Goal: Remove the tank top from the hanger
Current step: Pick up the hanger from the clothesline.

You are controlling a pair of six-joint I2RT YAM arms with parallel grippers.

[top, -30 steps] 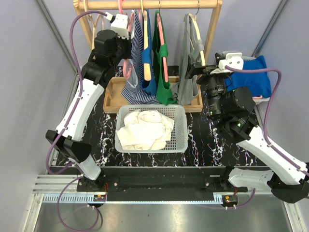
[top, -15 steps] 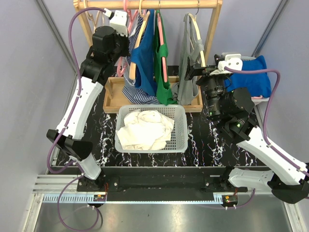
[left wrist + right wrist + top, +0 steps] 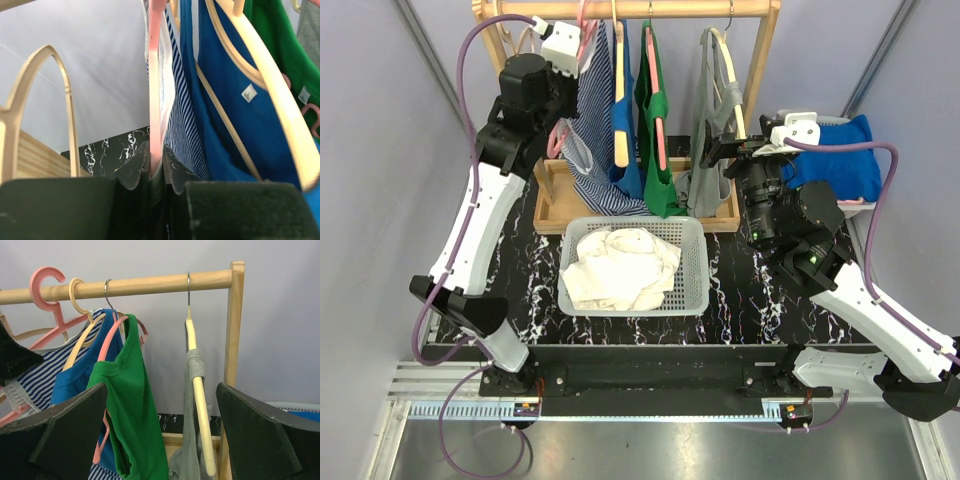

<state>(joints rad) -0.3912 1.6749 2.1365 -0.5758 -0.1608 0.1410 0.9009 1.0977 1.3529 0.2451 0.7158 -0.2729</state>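
Several tank tops hang on a wooden rail [image 3: 650, 8]: striped [image 3: 592, 150], blue [image 3: 628, 130], green [image 3: 656, 150] and grey [image 3: 708, 150]. My left gripper [image 3: 576, 72] is high at the rail's left end, shut on the thin pink hanger [image 3: 154, 100] that carries the striped tank top [image 3: 182, 125]; its jaws pinch the pink bar between the tips [image 3: 156, 165]. My right gripper [image 3: 161, 390] stands open in front of the rack with nothing between its fingers. It faces the green tank top [image 3: 132, 405] and the grey tank top [image 3: 192, 405] on its wooden hanger [image 3: 200, 390].
A white mesh basket [image 3: 565, 270] holding a crumpled cream cloth sits in front of the rack. The rack's wooden base tray [image 3: 555, 195] lies behind it. A blue cloth [image 3: 840, 155] rests on a bin at the right. The rack's upright post [image 3: 234, 320] is close to my right fingers.
My left gripper has closed onto the pink hanger and shifted slightly left and up. The striped top swung with it, and the blue top swung back right. The right arm has not moved.
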